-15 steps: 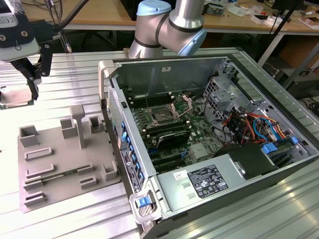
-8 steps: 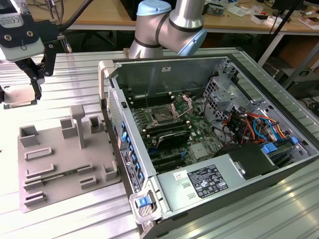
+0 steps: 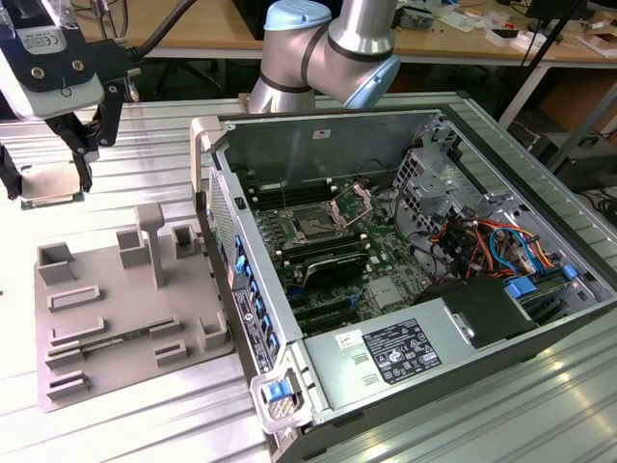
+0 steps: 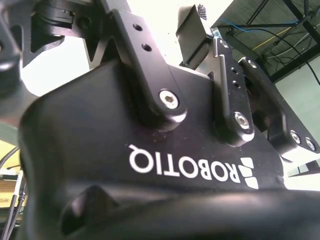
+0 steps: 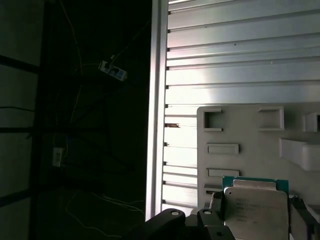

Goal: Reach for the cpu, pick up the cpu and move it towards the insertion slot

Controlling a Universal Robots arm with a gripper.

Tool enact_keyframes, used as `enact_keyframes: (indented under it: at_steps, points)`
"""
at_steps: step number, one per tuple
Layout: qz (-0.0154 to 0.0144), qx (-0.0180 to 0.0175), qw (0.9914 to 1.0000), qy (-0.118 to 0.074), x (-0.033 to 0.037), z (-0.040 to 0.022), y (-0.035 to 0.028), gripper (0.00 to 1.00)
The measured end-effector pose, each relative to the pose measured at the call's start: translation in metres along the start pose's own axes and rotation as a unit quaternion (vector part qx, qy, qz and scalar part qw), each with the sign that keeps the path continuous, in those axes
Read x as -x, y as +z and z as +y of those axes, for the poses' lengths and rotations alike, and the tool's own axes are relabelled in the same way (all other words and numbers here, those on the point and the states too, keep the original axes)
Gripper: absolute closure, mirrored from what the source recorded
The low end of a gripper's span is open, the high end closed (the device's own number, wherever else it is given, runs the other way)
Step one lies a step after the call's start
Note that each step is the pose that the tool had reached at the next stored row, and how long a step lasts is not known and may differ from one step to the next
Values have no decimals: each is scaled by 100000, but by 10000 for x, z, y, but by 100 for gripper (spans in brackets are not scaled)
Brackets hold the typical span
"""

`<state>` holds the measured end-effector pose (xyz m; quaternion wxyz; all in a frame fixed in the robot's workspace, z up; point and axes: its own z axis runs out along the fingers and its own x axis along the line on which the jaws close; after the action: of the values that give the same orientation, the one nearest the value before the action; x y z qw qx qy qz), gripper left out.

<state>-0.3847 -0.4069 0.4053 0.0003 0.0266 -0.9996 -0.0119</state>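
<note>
At the exterior view's left, the gripper (image 3: 48, 181) clamps one cpu (image 3: 50, 190) by two opposite edges, over ribbed table (image 3: 145, 145) near the single grey tray (image 3: 125, 318). The one insertion slot (image 3: 314, 228) lies well apart inside the open case (image 3: 540, 338). First wrist view: two fingers (image 5: 210, 225) flank the cpu. Second wrist view: one finger pad (image 4: 192, 30) shows.

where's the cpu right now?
Exterior view's far left: the cpu is clamped in the gripper, just past the grey tray, well away from the insertion slot.
</note>
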Motion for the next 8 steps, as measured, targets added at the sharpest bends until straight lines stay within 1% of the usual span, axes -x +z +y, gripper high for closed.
enact_keyframes:
  at_steps: [8]
  points:
    - [0, 3, 100000, -3, 75, -4, 0, 45]
